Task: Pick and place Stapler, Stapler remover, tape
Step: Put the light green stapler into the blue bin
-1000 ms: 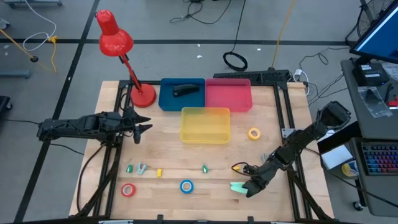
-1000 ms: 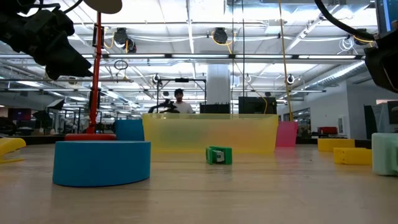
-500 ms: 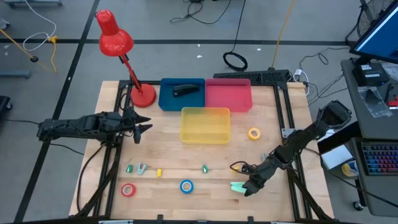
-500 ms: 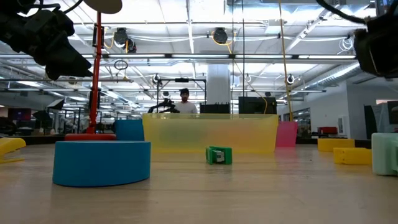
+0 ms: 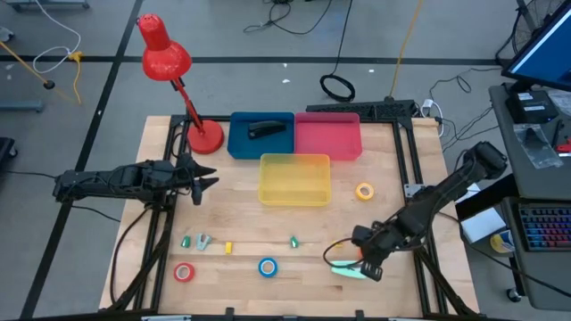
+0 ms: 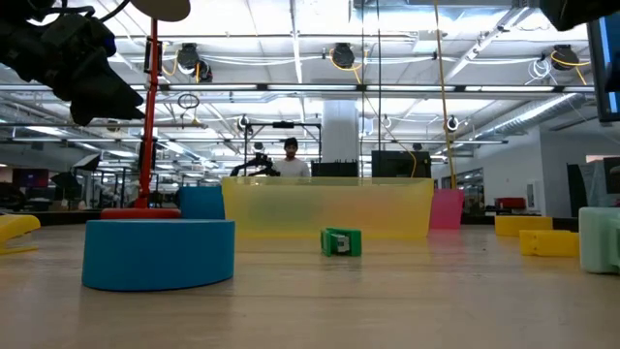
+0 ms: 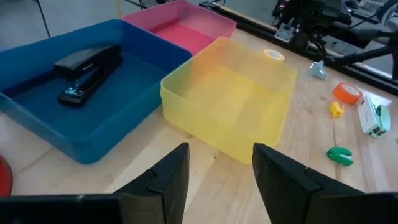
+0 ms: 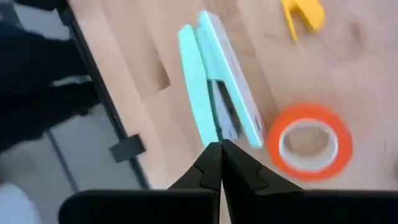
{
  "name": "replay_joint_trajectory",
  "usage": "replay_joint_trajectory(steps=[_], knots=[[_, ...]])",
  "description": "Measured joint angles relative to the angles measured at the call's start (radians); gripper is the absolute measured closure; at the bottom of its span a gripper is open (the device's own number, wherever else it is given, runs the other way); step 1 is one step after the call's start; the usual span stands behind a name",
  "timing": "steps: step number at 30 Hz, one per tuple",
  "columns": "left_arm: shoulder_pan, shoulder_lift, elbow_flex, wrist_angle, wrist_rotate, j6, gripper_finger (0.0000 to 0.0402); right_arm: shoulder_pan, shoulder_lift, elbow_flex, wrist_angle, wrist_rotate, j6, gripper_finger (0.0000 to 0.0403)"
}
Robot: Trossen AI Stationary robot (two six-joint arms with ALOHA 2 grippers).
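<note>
Mint stapler: a pale mint-green plastic stapler [image 5: 348, 268] lies flat on the wooden table's [image 5: 384, 169] near edge, its long axis running roughly left to right across the table; in the right wrist view [image 8: 217, 93] it stretches away from the fingertips, slightly aslant.
Right gripper: the right gripper [image 8: 219, 163] hovers well above the stapler's right end with its two dark fingers pressed together, tips meeting above the stapler's end; it has hold of nothing, and the tips do not touch the stapler.
Orange tape: an orange ring-shaped tape roll [image 8: 309, 140] with a pale centre lies flat just beside the stapler, below the right gripper's tips.
Yellow piece: a small yellow plastic piece [image 8: 303, 14] lies on the wood beyond the orange roll.
Near row: a blue tape roll [image 5: 268, 267] and a red tape roll [image 5: 184, 272] lie well to the left of the right gripper.
Yellow tape: a yellow tape roll [image 5: 364, 191] lies farther back, beyond the right gripper.
Left gripper: the left gripper [image 5: 203, 183] hovers at the table's left side, fingers partly apart and empty, pointing at a translucent yellow bin [image 7: 236, 106].
Black stapler: a black stapler [image 7: 87, 71] lies in the blue tray [image 7: 37, 62] beyond the left gripper, beside a pink tray [image 7: 186, 22].
</note>
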Motion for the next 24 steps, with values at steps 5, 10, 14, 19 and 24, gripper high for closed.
replay_joint_trajectory(steps=[5, 10, 14, 19, 24], knots=[[0.0, 0.0, 0.0, 0.0, -0.002, -0.008, 0.0227, -0.023, 0.021, -0.036, 0.036, 0.002, -0.146, 0.0403], [0.0, 0.0, 0.0, 0.001, -0.009, -0.022, 0.0227, -0.071, 0.02, -0.058, 0.045, -0.03, -0.177, 0.0403], [0.0, 0.0, 0.0, 0.001, -0.009, -0.025, 0.0227, -0.117, 0.02, -0.059, 0.038, -0.054, -0.199, 0.0399], [0.0, 0.0, 0.0, 0.001, -0.009, -0.025, 0.0227, -0.151, 0.02, -0.059, 0.042, -0.078, -0.244, 0.0353], [0.0, 0.0, 0.0, 0.0, -0.009, -0.025, 0.0227, -0.157, 0.02, -0.059, 0.051, -0.11, -0.251, 0.0267]])
